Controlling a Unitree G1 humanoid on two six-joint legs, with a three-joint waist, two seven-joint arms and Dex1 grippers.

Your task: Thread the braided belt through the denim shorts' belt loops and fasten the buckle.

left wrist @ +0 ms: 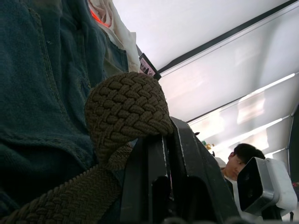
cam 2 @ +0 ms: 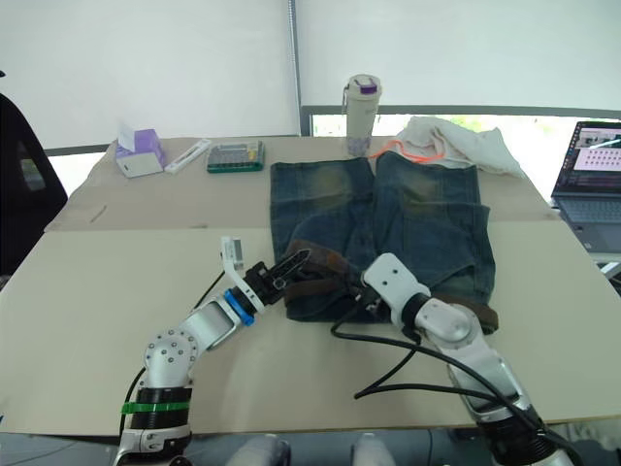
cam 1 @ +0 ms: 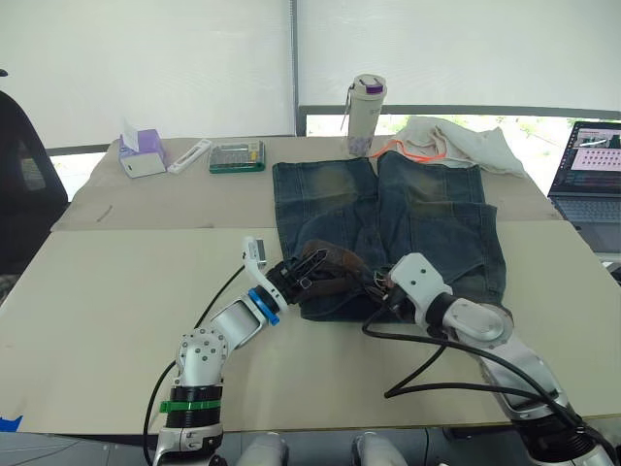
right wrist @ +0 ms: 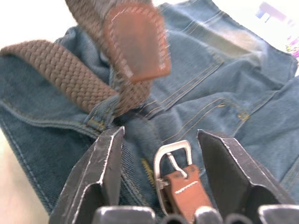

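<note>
1. Surface: one beige table [cam 1: 116, 291], set before white roller blinds.
2. One pair of denim shorts [cam 1: 388, 228] lies flat on the table, waistband toward the robot, legs pointing away.
3. One braided belt [cam 1: 325, 267] lies along the waistband. It is looped up and bunched at the waistband's left part, with a brown leather tip [right wrist: 135, 39] showing in the right wrist view.
4. One belt loop [right wrist: 100, 116] is clearly visible, with the belt passing through it. Other loops cannot be counted.
5. One buckle [right wrist: 170, 161], silver with a prong, sits on a tan leather end between the right gripper's fingers, lying on the denim.
6. Left gripper [cam 1: 301, 275]: fingers closed and clamped on a fold of the braided belt at the waistband's left part.
7. Right gripper [right wrist: 161, 154]: fingers spread apart, one on each side of the buckle; neither presses on it.
8. Other items at the table's far side: one tumbler [cam 1: 367, 115], one white cloth [cam 1: 466, 144] with orange cord, one calculator [cam 1: 238, 156], one purple and white box [cam 1: 142, 152], one white bar-shaped item [cam 1: 188, 155].
9. One open laptop [cam 1: 592, 175] stands at the right.
10. One person [left wrist: 240, 158] shows in the left wrist view.
</note>
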